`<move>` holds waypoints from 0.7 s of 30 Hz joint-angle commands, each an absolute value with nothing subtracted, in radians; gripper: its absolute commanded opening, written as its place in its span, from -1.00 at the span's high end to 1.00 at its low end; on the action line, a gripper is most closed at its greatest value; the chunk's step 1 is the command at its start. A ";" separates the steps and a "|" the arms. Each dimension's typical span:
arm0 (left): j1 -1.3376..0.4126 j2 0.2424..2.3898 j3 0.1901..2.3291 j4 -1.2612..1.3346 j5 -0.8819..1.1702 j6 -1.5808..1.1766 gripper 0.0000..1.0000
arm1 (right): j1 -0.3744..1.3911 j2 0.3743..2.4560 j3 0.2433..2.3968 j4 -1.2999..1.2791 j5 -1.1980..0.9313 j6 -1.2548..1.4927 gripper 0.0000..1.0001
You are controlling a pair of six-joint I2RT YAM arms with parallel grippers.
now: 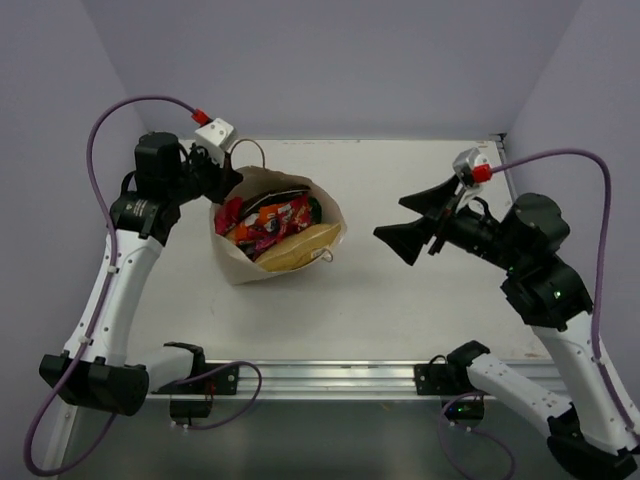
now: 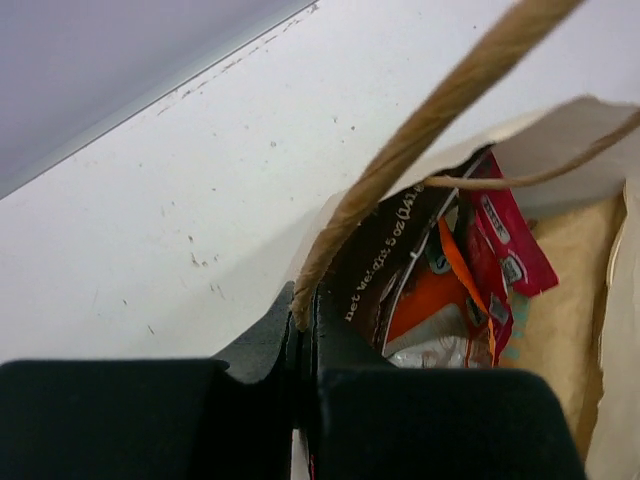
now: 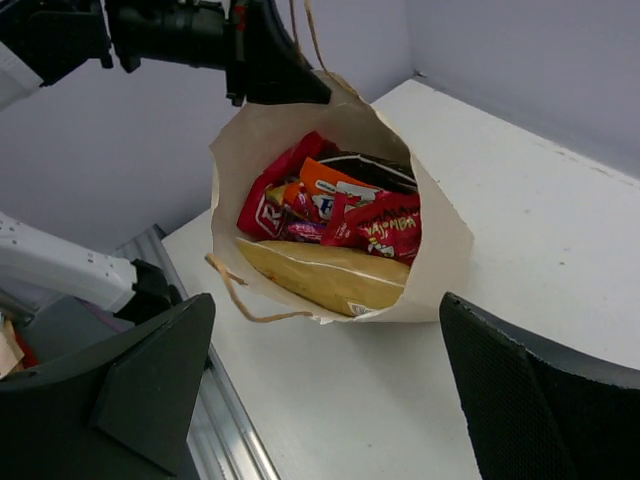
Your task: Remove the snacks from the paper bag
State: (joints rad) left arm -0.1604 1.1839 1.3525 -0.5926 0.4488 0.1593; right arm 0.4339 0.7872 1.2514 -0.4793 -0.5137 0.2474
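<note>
Left wrist view: my left gripper is clamped on the rim of the paper bag, right where its cord handle rises, with the snacks packed just beyond the fingertips. My right gripper hangs spread wide, the bag's mouth well ahead of it.

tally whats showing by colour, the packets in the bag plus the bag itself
paper bag: 1
red packets: 2
orange packet: 1
dark brown packet: 1
tan-yellow packet: 1
purple packet: 1
total: at least 7 things showing; more packets may lie hidden underneath
</note>
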 commanded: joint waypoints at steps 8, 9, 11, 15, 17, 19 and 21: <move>-0.334 1.071 1.324 -0.440 0.319 0.132 1.00 | 0.918 1.089 1.338 -0.344 -0.042 0.239 -0.68; -0.354 1.060 1.309 -0.440 0.315 0.121 1.00 | 0.945 1.104 1.329 -0.330 -0.017 0.251 -0.65; -0.362 1.026 1.273 -0.439 0.305 0.083 1.00 | 1.000 1.147 1.310 -0.285 0.089 0.284 -0.58; -0.368 0.974 1.235 -0.436 0.295 0.048 1.00 | 1.075 1.216 1.292 -0.267 0.270 0.386 -0.52; -0.370 0.954 1.229 -0.436 0.313 0.035 1.00 | 1.075 1.238 1.275 -0.271 0.360 0.461 -0.44; -0.370 0.939 1.224 -0.436 0.328 0.025 1.00 | 1.075 1.262 1.266 -0.284 0.412 0.511 -0.35; -0.370 0.927 1.213 -0.433 0.350 0.014 1.00 | 1.075 1.282 1.269 -0.313 0.474 0.540 -0.29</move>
State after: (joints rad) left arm -0.3634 0.9806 1.2026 -0.5697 0.3099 0.0624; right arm 1.0767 1.2633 1.2724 -0.3222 0.2867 0.4324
